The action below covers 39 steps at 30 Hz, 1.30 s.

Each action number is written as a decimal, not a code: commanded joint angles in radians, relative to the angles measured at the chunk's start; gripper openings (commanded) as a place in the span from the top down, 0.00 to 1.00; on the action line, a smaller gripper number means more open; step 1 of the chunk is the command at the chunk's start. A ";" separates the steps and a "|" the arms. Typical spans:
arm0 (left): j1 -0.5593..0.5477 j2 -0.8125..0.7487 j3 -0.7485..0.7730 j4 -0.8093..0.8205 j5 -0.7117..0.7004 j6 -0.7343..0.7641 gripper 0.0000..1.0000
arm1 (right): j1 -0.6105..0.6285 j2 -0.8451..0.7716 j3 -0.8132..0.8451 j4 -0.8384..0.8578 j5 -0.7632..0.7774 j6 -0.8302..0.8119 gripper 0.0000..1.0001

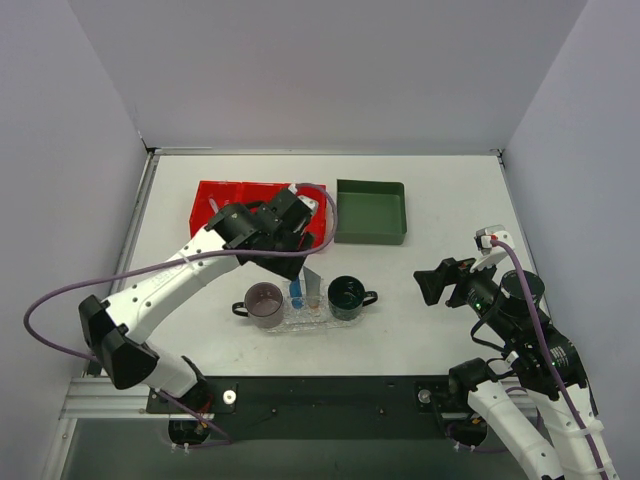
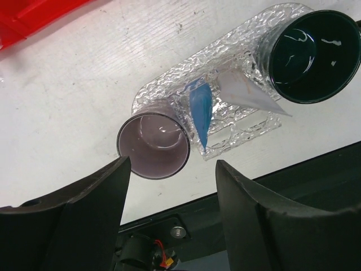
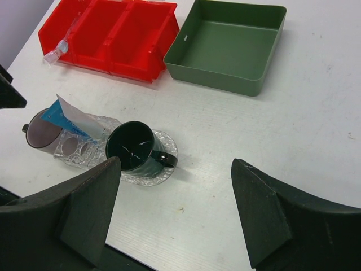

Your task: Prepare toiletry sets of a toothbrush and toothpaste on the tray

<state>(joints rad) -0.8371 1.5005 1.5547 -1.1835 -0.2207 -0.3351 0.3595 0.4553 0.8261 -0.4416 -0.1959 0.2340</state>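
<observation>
The clear bumpy tray lies near the table's front edge, a purple cup at its left end and a dark green cup at its right end. Between the cups, the light-blue toothpaste and the white toothpaste lean side by side on the tray. My left gripper hangs open above them with nothing between its fingers. My right gripper is open and empty over bare table, right of the tray. From there the two toothpaste tubes show at left.
A red three-compartment bin stands at the back left, with a clear packet at its left end. A dark green square bin sits empty beside it. My left arm reaches over the red bin's front.
</observation>
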 commanded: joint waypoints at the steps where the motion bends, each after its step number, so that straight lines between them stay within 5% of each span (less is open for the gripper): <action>1: 0.044 -0.072 -0.031 0.030 -0.037 0.062 0.28 | -0.004 0.005 -0.005 0.012 0.024 0.001 0.26; 7: 0.315 -0.161 -0.133 0.171 0.091 0.071 0.28 | -0.005 0.005 -0.008 0.011 0.046 0.001 0.26; 14: 0.651 -0.174 -0.329 0.574 0.168 -0.077 0.36 | -0.004 0.023 -0.004 0.009 0.059 -0.001 0.26; 23: 0.676 0.078 -0.271 0.634 0.093 0.019 0.44 | -0.005 0.032 -0.005 0.001 0.075 0.001 0.26; 39: 0.673 0.221 -0.255 0.676 0.027 0.085 0.49 | -0.005 0.051 -0.008 0.003 0.085 0.002 0.26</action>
<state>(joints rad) -0.1619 1.6920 1.2560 -0.5346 -0.1616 -0.2718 0.3595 0.4965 0.8257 -0.4530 -0.1341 0.2337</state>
